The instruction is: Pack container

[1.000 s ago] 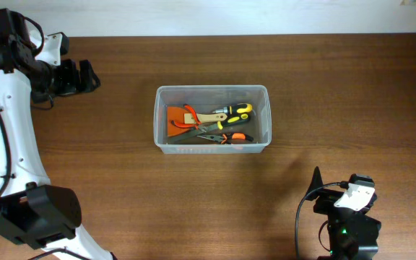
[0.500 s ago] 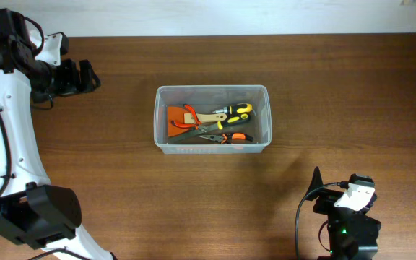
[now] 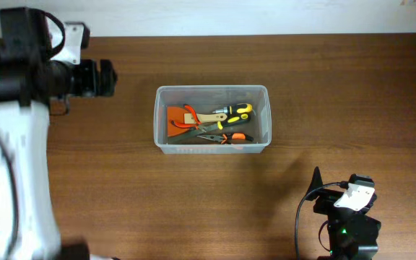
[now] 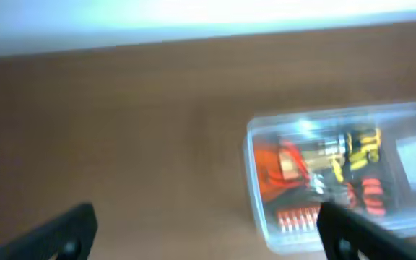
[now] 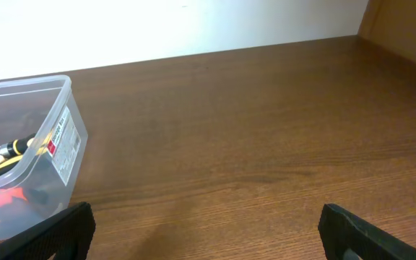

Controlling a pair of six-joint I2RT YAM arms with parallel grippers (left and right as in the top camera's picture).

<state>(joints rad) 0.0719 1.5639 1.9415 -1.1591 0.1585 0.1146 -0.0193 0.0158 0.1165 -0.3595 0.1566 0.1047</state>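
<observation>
The container [image 3: 212, 149] sits mid-table with tools [image 3: 211, 123] inside, so packing looks done. Your left gripper [image 3: 105, 78], far left, is spread wide and empty, as is the right gripper [image 5: 206, 232]. Keep both off the rim. Overhead shows the tools sharply; the left wrist view blurs them

Brown wood-grain counter [image 3: 338, 94], white wall [image 3: 230, 14] along its far edge. Tools piled touching inside the container [image 3: 211, 149]: orange scraper [image 3: 176, 115] at left, yellow-black screwdriver [image 3: 238, 111] at right, orange-handled pliers [image 3: 226, 137] by the front wall. Lighter wood panel [image 5: 403, 32] at far right.
</observation>
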